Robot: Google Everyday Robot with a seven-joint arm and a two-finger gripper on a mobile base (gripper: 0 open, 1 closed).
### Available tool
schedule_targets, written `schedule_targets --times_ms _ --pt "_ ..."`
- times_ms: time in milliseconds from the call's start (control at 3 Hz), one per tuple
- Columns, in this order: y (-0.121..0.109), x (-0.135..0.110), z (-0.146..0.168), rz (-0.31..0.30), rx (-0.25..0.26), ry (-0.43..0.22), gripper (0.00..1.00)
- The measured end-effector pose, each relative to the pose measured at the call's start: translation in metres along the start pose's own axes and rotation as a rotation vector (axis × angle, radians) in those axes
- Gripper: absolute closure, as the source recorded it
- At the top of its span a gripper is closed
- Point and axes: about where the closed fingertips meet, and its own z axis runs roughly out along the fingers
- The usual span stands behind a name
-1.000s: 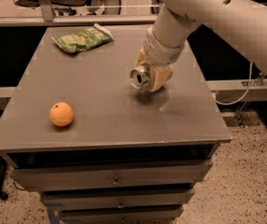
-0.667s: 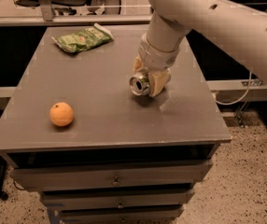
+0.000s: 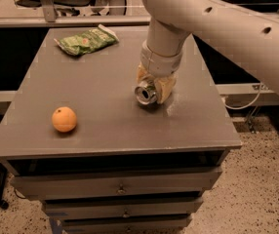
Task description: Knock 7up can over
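The 7up can is a small silver can lying tipped on its side, its round top end facing the camera, right of the middle of the grey table. My gripper comes down from the big beige arm and is opening around the can, with one yellowish finger to the can's right and the other behind its left side. The can's lower edge is at the table surface.
An orange sits at the front left of the table. A green crinkled snack bag lies at the back left. Drawers are under the table top. A speckled floor and a cable are to the right.
The gripper and the can have moved a little toward the front of the table and lower. The orange and the snack bag have not moved.
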Motion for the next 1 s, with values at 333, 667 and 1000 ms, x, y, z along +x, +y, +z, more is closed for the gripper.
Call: schedule_targets --times_ms 333,667,1000 --pt "0.0012 -0.0013 0.0017 -0.037 -0.021 0.009 0.15" --pt "0.0025 -0.0007 0.0021 -0.058 -0.031 0.021 0.0" --pt "0.003 -0.0003 0.0019 -0.063 -0.034 0.026 0.0"
